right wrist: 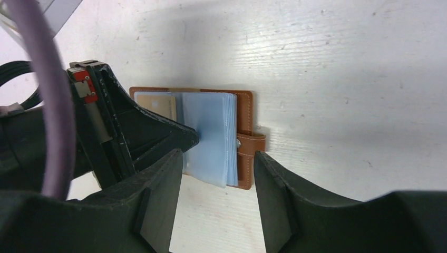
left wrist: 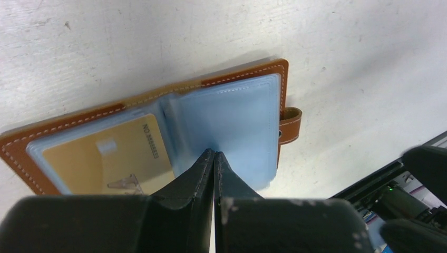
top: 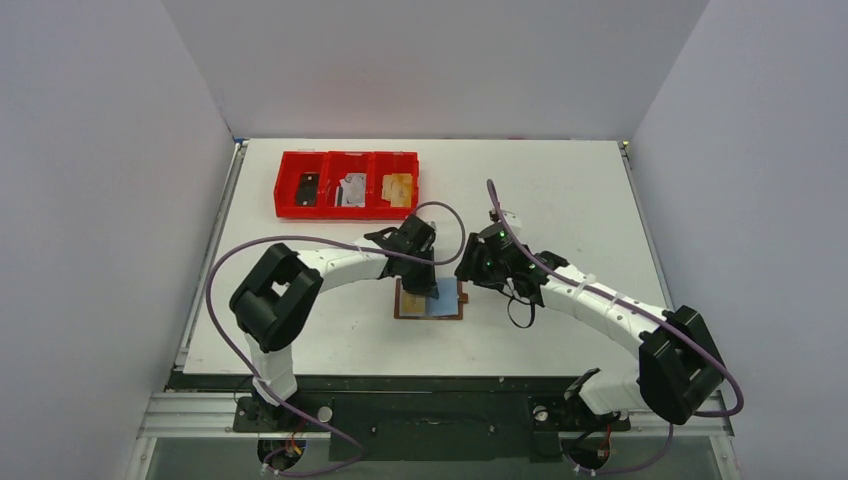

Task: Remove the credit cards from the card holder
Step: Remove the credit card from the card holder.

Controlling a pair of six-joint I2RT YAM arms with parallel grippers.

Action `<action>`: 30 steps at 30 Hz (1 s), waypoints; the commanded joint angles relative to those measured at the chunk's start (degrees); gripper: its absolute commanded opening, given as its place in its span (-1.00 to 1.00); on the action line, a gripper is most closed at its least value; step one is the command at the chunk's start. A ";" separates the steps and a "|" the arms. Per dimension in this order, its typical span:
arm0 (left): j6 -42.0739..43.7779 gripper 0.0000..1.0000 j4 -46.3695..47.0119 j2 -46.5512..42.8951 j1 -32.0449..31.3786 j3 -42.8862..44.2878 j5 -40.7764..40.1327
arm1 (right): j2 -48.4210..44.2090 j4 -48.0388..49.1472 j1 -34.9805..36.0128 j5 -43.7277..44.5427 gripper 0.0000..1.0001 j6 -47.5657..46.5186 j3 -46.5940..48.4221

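Observation:
The brown leather card holder (top: 445, 306) lies open on the white table between the two arms. Its grey-blue plastic sleeves (left wrist: 237, 116) face up and its strap tab (left wrist: 290, 123) points to the right. One gold credit card (left wrist: 113, 158) sits in a left-hand sleeve. My left gripper (left wrist: 214, 153) is shut with nothing between its jaws, and its tips rest on the blue sleeves near the fold. My right gripper (right wrist: 217, 156) hangs open above the holder's strap side with nothing between its fingers. The holder (right wrist: 244, 113) lies beyond its fingertips.
A red three-compartment tray (top: 286, 183) stands at the back left of the table. It holds a dark card (top: 308, 187), a silver card (top: 351, 190) and an orange card (top: 398, 188). White walls close in both sides. The left arm's fingers (right wrist: 158, 138) crowd the right wrist view.

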 commanded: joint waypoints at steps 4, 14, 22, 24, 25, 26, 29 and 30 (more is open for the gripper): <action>0.05 -1.00 1.54 2.32 -0.59 2.82 0.10 | -2.68 -1.11 -0.50 4.33 -0.03 0.91 -1.37; 1.91 -1.00 -2.18 -2.78 0.21 4.04 -2.41 | -0.86 -1.13 -0.09 3.10 -0.03 0.71 0.82; 3.03 -1.00 -4.58 -9.14 3.98 0.80 -4.35 | 1.92 -0.98 2.62 2.64 -0.03 0.87 3.94; 3.38 -1.00 -4.99 -11.43 5.24 -0.66 -4.54 | 3.12 -0.67 3.52 2.46 -0.03 1.00 4.90; 3.50 -1.00 -5.23 -11.96 6.17 -1.72 -4.70 | 3.90 -0.51 4.14 2.26 -0.03 1.04 5.63; 3.82 -1.00 -5.39 -13.01 6.48 -2.30 -4.93 | 4.46 -0.24 4.33 1.67 -0.03 1.09 6.03; 4.30 -1.00 -5.61 -14.46 7.91 -5.05 -5.18 | 7.68 0.86 5.02 0.13 -0.04 1.24 7.62; 4.43 -1.00 -5.67 -14.84 8.10 -5.50 -5.19 | 8.28 1.75 5.12 -1.61 -0.04 1.37 8.04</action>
